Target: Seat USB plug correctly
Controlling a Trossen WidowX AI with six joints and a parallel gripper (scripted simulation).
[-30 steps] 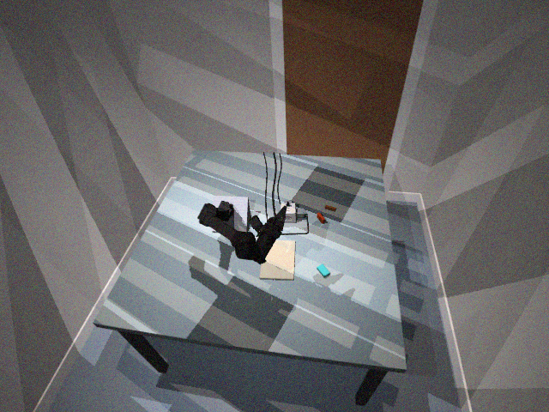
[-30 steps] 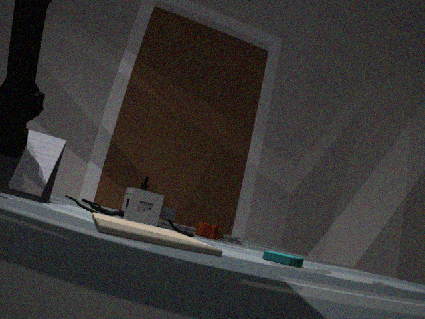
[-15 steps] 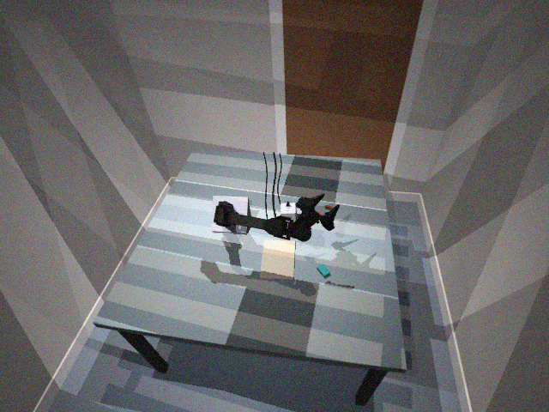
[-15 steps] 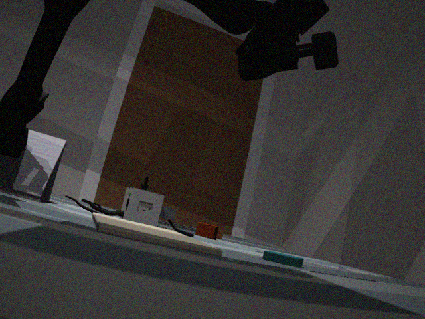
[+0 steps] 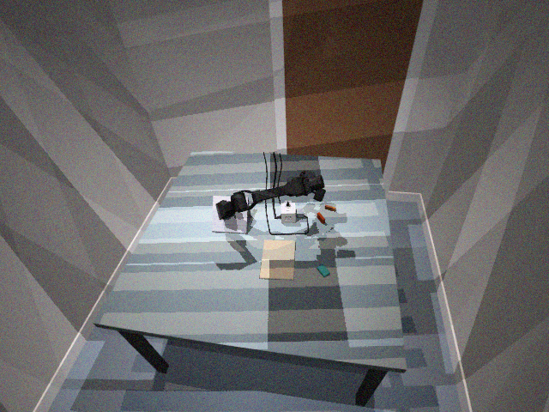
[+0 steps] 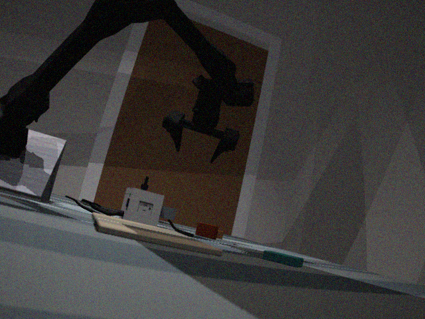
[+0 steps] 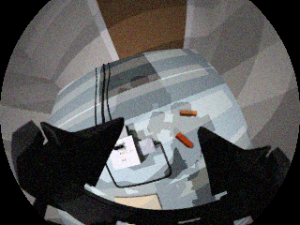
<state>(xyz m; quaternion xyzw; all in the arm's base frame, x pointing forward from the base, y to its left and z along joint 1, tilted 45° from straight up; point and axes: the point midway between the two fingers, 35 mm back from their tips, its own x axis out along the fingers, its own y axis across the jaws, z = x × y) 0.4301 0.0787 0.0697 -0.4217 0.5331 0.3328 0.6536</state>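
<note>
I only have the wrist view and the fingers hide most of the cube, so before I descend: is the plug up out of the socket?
Observer: Yes. In the exterior view the USB plug stands proud of the power cube.
Operator: How high is the gripper?
Observer: The gripper hangs well above the cube, offset toward the door side, open and empty.
Operator: Anything beside the cube?
Observer: A tan board lies flat on the table, in front of the cube in the top view.
</note>
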